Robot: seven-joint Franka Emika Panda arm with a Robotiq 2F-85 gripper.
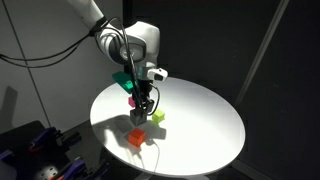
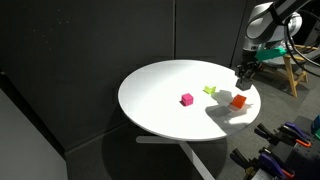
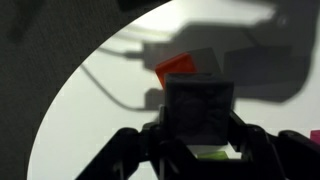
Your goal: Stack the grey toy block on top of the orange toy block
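Wrist view: the pincer (image 3: 200,128) pinches the grey toy block (image 3: 200,108) between its two dark fingers (image 3: 150,145), one finger against each side face. The block fills the middle of the frame, blurred by nearness. Beyond it, partly hidden by its upper edge, lies the orange toy block (image 3: 178,70) on the white counter (image 3: 90,120). A sliver of the yellow-green cube (image 3: 208,152) shows under the grey block.

In an exterior view the pincer (image 1: 143,108) hangs from the arm over the round counter (image 1: 205,135) with its held block off the surface. The grey block itself is dark and small but can be picked out here. The orange toy block (image 1: 137,137) sits near the counter's edge, apart from the fingertips. The yellow-green cube (image 1: 158,116) rests just beside the pincer, and the magenta cube (image 1: 131,100) is on its other side.

In an exterior view the pincer (image 2: 244,76) hovers just above the orange toy block (image 2: 238,101) — a clear gap separates them. Along the counter (image 2: 155,95) stand the yellow-green cube (image 2: 210,90) and, farther off, the magenta cube (image 2: 187,99) — all three well apart from one another.
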